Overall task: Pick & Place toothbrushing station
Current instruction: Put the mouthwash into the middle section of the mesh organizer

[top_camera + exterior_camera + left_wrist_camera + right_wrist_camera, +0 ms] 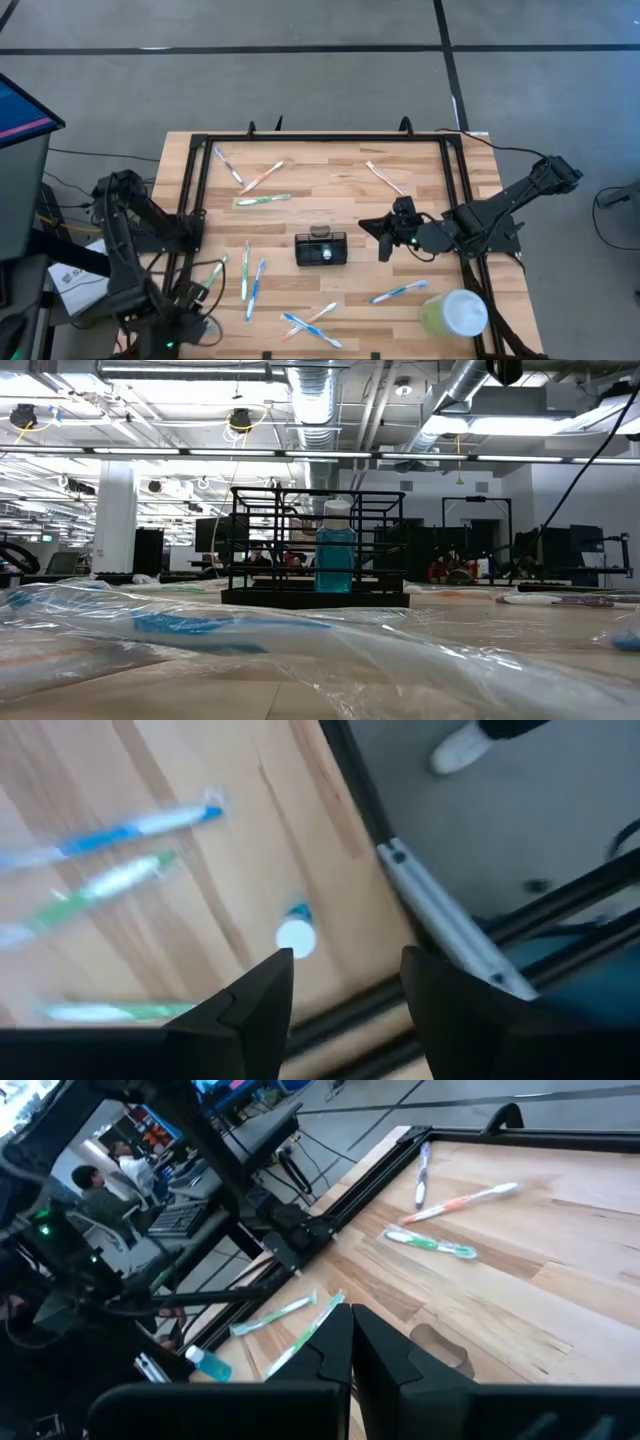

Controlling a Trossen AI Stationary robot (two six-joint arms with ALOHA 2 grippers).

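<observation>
Toothbrushing station (321, 248): black slotted box, high view, lower centre of the frame on the wooden table (320, 190). Right gripper (385, 240) just right of it, apart from it, fingers clenched together, empty. Left gripper (200, 325) at the lower left edge of the table. Toothbrushes (262, 178) scattered across the board; pale green cup (455, 313) with white lid at lower right. Low view: station (316, 550) at frame centre as a black wire cage holding a blue bottle (335, 556); blurred plastic wrapping (200, 630) across the foreground. Left wrist view: left gripper (345, 970) with fingers parted, nothing between them, above the table edge; small blue-and-white object (296, 932) just beyond them, wrapped toothbrushes at left. Right wrist view: right gripper (352, 1335) fingers pressed shut at bottom centre; toothbrushes beyond, left arm at frame left.
</observation>
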